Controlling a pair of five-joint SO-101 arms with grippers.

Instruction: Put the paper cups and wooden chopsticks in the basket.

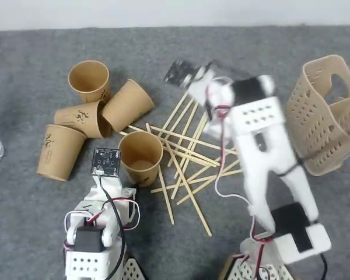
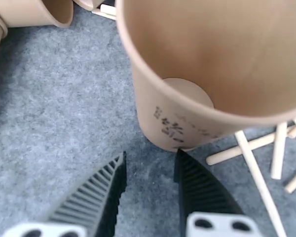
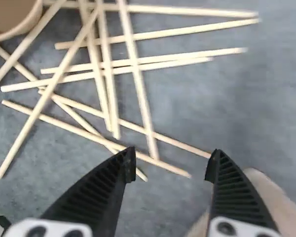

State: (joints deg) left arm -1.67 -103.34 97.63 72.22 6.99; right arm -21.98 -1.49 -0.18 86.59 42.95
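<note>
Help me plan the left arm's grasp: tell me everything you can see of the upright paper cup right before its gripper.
The paper cup is tan-brown paper with a rolled rim and dark print on its side. It stands upright, mouth up, empty, its round bottom showing inside. It rests on the grey carpet, with wooden chopsticks lying close by its base. The left gripper is open just before it, not touching.

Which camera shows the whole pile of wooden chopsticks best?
The high view: the chopsticks lie fully in frame, scattered beside the upright cup. The right wrist view shows part of the pile close up; the left wrist view, a few ends.
</note>
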